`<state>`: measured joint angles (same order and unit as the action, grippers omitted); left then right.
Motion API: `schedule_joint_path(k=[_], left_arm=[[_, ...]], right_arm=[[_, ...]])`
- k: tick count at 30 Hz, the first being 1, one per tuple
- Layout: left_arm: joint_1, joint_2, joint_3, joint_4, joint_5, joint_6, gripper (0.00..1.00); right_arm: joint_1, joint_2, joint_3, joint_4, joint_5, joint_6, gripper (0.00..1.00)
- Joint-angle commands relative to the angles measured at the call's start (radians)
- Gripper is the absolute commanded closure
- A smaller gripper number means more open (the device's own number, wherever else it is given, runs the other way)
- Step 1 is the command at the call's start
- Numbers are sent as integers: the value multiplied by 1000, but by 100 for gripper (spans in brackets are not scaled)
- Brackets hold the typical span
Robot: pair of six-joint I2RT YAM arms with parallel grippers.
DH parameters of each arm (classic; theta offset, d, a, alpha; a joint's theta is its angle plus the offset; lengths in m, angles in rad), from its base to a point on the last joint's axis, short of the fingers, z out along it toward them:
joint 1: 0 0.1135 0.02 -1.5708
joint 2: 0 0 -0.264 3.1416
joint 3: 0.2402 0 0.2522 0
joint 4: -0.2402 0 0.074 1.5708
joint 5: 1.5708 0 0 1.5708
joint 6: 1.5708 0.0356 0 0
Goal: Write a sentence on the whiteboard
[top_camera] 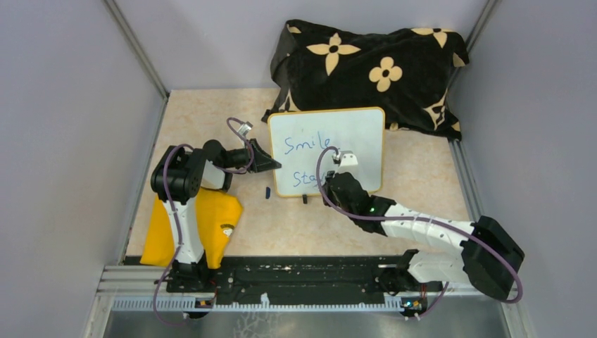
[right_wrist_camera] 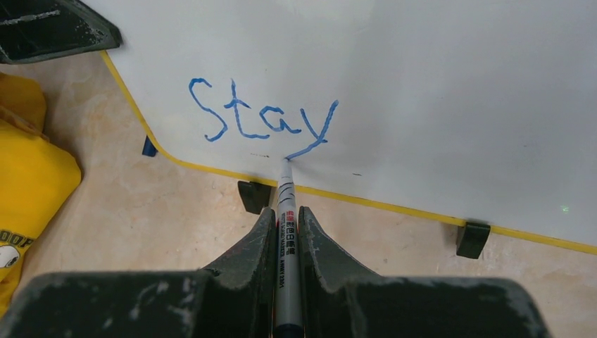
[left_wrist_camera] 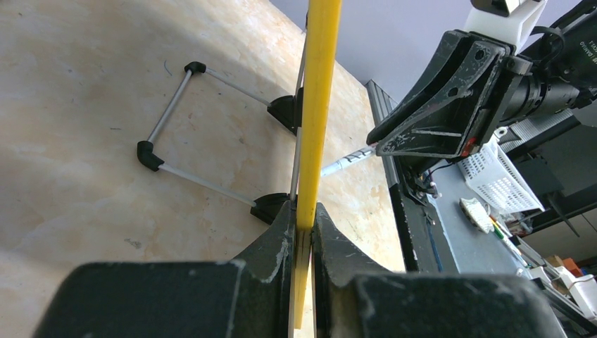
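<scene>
I see "Smile", "Stay" written on whiteboard (top_camera: 359, 127); sentence likely unfinished. Right gripper (right_wrist_camera: 285, 215) clamps marker (right_wrist_camera: 288, 267); left gripper (left_wrist_camera: 304, 215) clamps whiteboard rim.

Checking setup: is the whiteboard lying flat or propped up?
Propped up: the whiteboard stands on black feet, a wire stand behind it, its edge pinched in the left claw.

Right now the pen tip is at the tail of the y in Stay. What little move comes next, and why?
Probably lift the marker off the whiteboard and shift it right for a new word. Its tip rests at the end of the y's tail, so Stay looks finished, and bare white lies to the right.
</scene>
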<state>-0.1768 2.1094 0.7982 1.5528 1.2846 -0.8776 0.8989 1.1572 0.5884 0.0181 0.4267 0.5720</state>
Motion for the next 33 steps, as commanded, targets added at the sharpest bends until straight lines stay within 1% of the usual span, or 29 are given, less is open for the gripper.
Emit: schedule_joint_path(k=[1, 4, 7, 11, 13, 20, 25, 33], left_arm=[[-23, 60, -9, 179, 1, 9, 100], [-23, 59, -9, 179, 4, 9, 100], [-23, 59, -8, 176, 4, 12, 100], [-23, 59, -9, 175, 5, 11, 100], [-23, 59, -8, 174, 5, 12, 100], [-23, 57, -10, 173, 5, 12, 100], [-23, 57, -10, 167, 4, 19, 100], [-23, 60, -10, 151, 5, 30, 100]], right_arm=[[-9, 42, 15, 47, 16, 2, 100], [-9, 53, 30, 42, 15, 1, 100], [-9, 27, 37, 24, 19, -1, 100], [-9, -68, 39, -15, 35, -7, 100], [-8, -120, 39, -62, 54, -11, 100], [-11, -255, 39, -158, 176, -67, 100], [-13, -281, 42, -187, 243, -113, 100], [-11, -267, 76, -169, 242, -200, 100]])
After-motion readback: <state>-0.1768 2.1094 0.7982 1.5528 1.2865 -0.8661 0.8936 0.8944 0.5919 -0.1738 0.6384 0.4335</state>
